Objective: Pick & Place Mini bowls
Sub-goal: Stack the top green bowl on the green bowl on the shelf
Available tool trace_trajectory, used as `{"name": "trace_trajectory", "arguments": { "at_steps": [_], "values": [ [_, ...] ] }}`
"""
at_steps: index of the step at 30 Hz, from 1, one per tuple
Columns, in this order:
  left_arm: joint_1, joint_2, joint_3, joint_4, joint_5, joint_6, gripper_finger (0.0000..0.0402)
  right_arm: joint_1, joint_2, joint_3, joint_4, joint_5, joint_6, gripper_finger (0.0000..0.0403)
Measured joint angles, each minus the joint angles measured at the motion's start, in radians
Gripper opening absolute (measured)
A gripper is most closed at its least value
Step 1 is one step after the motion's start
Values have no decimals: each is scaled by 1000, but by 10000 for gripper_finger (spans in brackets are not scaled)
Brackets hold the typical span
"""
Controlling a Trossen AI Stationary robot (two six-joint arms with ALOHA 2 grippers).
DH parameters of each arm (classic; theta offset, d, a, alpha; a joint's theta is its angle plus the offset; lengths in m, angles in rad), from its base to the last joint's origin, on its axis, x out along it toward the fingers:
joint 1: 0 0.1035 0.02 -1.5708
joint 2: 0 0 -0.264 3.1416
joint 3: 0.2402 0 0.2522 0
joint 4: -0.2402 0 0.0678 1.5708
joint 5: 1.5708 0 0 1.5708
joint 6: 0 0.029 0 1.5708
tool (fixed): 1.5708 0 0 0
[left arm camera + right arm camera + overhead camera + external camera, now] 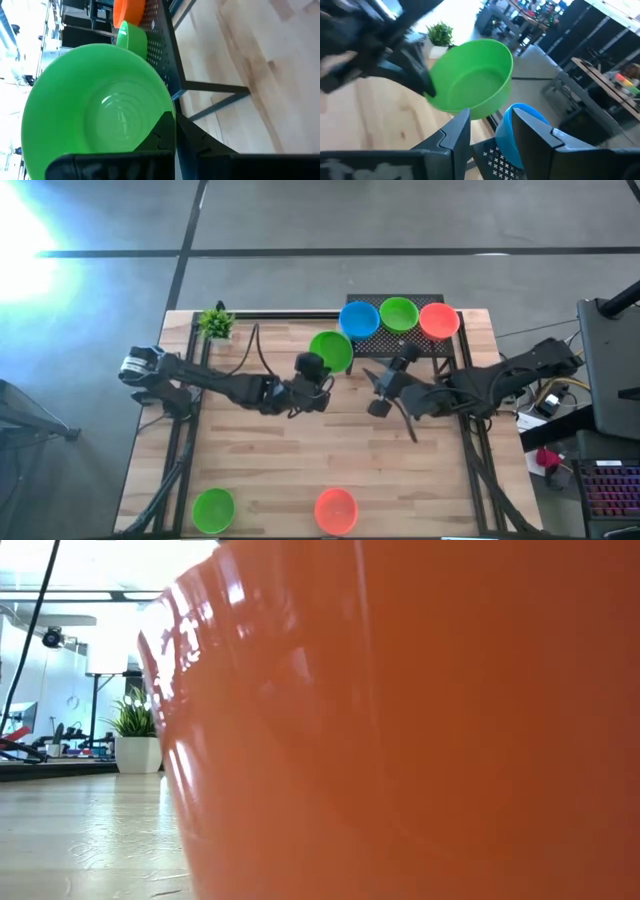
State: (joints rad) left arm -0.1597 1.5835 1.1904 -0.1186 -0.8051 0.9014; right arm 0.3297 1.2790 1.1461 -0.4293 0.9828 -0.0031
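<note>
in the high view we see the left end effector [322, 370] in the centre of the frame, closed on the rim of a green mini bowl [332, 351], which it holds lifted and tilted just left of the black perforated rack [395, 345]. on this rack, in the upper middle of the frame, three mini bowls stand in a row: a blue bowl [359, 320], a second green bowl [398, 313] and an orange-red bowl [438, 320], each one touching the next. the right end effector [385, 390] is a little right of centre, below the rack, with its fingers spread apart and nothing between them. in the right wrist view we see the held green bowl [472, 82] in the middle of the frame and the blue bowl [515, 132] lower, beyond the two open fingers [452, 137]. at the bottom of the high view, a third green bowl [213, 508] rests at lower left of the wooden surface [270, 460], and another orange-red bowl [336, 510] at lower centre. a small plant [215, 323] stands at the upper left corner of the surface. in the low view, an orange-red bowl [420, 720] fills almost all the frame.
</note>
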Motion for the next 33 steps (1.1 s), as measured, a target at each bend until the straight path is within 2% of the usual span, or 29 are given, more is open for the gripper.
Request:
{"name": "trace_trajectory", "arguments": {
  "at_steps": [9, 14, 20, 23, 33],
  "values": [
    [-21, 11, 0, 5, -8, 7, 0, -74, 61, 0, 79, 6, 7, 130],
    [-22, 11, 0, 6, -7, 7, 0, -95, 65, 0, 131, -80, 6, 131],
    [-22, 11, 0, 6, -5, 8, 0, -121, 64, 0, 137, -112, 66, 129],
    [-22, 11, 0, 7, -5, 13, 0, -143, 68, 0, 138, -168, 95, 127],
    [-34, 11, -2, 3, -7, 14, 0, -217, 100, -1, 136, -200, 179, 125]
  ]
}}
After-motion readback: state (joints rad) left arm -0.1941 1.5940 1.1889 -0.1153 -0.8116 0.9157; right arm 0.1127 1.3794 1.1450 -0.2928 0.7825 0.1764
